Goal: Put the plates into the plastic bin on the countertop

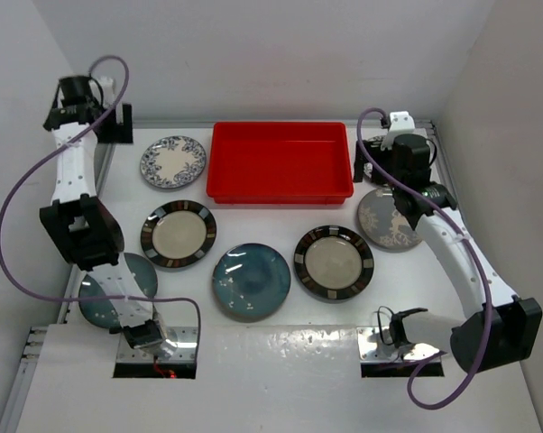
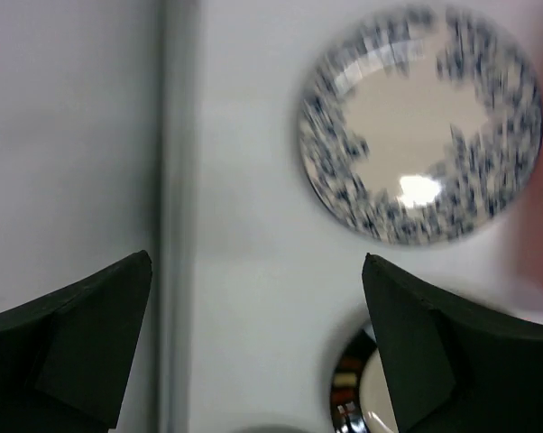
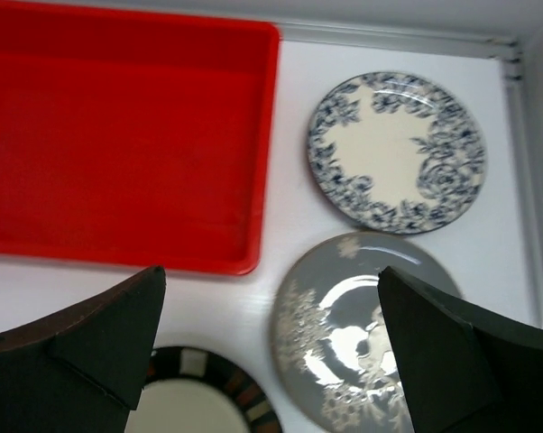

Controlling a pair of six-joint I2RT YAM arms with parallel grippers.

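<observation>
Right gripper (image 3: 271,272) and left gripper (image 2: 258,262) gape wide, empty. Red bin (image 1: 280,162) holds 0 plates: step 1. Next I'd pinch rim of blue-and-white plate, 9 o'clock of bin.

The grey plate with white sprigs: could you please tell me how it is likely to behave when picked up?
The grey plate shows bright glare, so its glaze is probably slippery. It looks like ceramic: likely stiff, fairly heavy, breakable if dropped. Lying flat on the countertop, it should slide rather than tip when pushed.
</observation>
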